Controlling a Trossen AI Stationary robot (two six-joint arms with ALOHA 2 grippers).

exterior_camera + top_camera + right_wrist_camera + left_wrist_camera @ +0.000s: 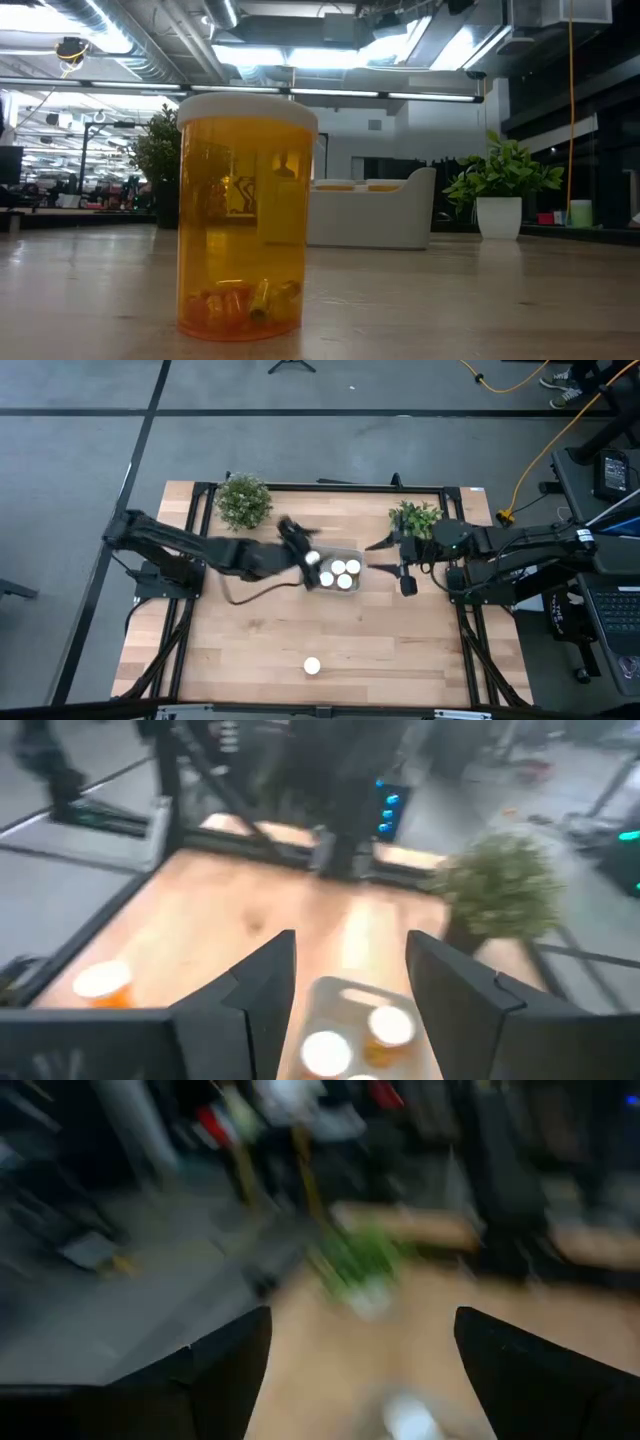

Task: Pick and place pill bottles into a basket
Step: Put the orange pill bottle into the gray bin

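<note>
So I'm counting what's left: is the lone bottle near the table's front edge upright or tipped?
Upright. The bottle stands on its base with its white cap on top; from above, only its round cap shows.

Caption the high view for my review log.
Left hand open over the basket; one pill bottle remains on the table.

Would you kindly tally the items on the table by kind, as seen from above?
Pill bottles: 6
Basket: 1
Potted plants: 2
Total: 9
</note>
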